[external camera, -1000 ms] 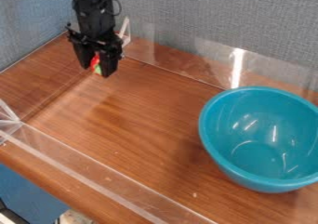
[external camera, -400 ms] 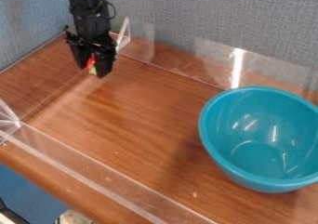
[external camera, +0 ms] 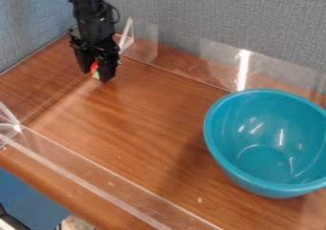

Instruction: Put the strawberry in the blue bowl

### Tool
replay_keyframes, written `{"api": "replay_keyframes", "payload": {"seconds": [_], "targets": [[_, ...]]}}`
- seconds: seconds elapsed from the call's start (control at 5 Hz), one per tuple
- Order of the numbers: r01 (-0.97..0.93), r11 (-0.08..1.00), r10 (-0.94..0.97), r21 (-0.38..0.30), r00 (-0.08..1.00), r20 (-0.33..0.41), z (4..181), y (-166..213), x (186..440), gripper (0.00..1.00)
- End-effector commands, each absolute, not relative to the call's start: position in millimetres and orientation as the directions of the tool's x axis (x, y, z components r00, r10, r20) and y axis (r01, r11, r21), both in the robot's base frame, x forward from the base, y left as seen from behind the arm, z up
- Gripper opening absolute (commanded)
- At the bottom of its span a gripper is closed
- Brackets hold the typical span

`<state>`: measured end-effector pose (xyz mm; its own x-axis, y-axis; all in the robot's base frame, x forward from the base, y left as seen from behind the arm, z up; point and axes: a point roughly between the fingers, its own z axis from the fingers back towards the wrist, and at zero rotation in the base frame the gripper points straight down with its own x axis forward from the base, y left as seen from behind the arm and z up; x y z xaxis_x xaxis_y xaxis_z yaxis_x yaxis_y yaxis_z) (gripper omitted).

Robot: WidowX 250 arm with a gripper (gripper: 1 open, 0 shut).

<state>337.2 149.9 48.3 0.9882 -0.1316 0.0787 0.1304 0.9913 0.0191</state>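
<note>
My black gripper [external camera: 95,70] hangs over the back left of the wooden table, fingers pointing down and shut on the small red strawberry [external camera: 93,68], of which a bit of red and green shows between the fingers. It is held slightly above the tabletop. The large teal-blue bowl [external camera: 268,140] sits at the right front of the table, upright and with nothing inside, far to the right of the gripper.
Clear acrylic walls [external camera: 192,67] run along the table's back and a low clear rim [external camera: 90,172] along its front and left edges. Bare wooden tabletop [external camera: 140,119] lies between gripper and bowl. A grey fabric wall stands behind.
The gripper with the strawberry has shifted slightly down. The bowl has not moved.
</note>
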Motion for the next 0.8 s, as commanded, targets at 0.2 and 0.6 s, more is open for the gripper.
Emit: {"api": "replay_keyframes", "payload": {"seconds": [0.2,0.6], "targets": [[0.138,0.989,-0.145,0.06,0.979,0.143,73.9,163.1,341.0,0.0],[0.162,0.985,-0.169,0.057,0.974,0.149,75.5,163.5,337.7,0.0]]}}
